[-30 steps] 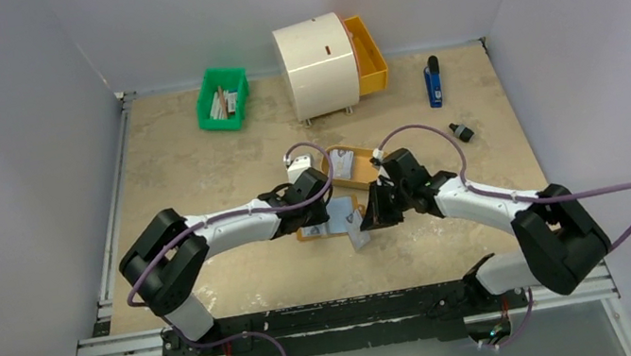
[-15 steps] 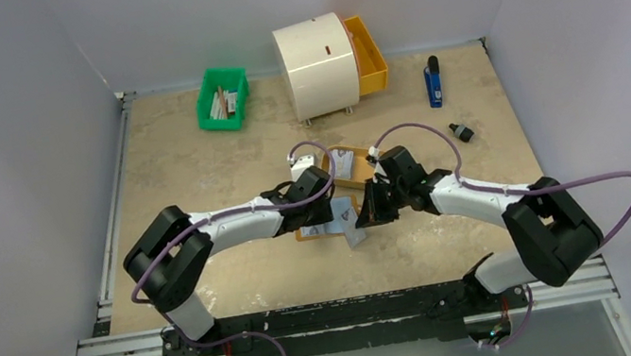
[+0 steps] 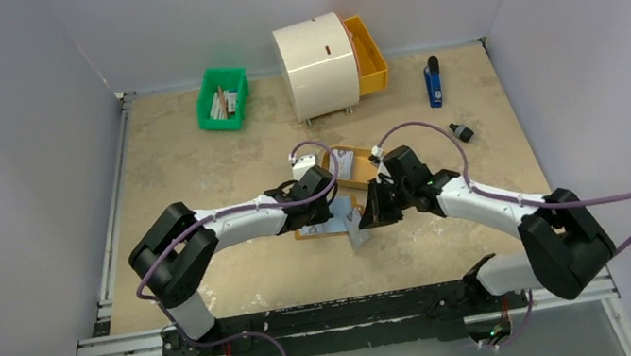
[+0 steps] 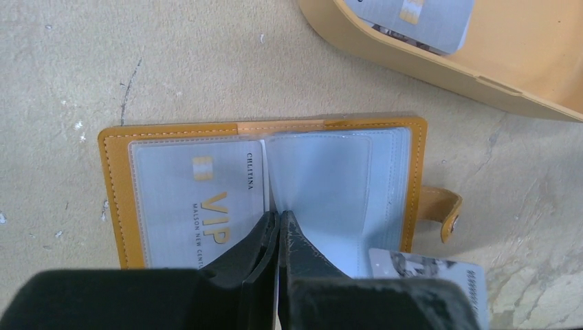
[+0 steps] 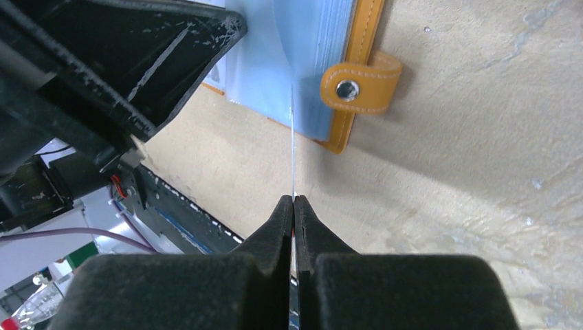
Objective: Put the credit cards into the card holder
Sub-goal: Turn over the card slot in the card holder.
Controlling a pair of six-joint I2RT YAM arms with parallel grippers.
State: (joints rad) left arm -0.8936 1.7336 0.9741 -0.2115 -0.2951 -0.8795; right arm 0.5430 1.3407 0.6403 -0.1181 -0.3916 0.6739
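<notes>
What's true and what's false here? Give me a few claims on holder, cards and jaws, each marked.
1. The holder lies open on the table. True.
2. The right gripper has open, empty jaws. False: its jaws are shut on a card, seen edge-on.
3. A VIP card sits inside a holder pocket. True.
4. The tray is empty. False: a tray card lies in it.
5. The left gripper hangs clear of the holder. False: its jaws are shut on a clear sleeve at the holder's fold.
</notes>
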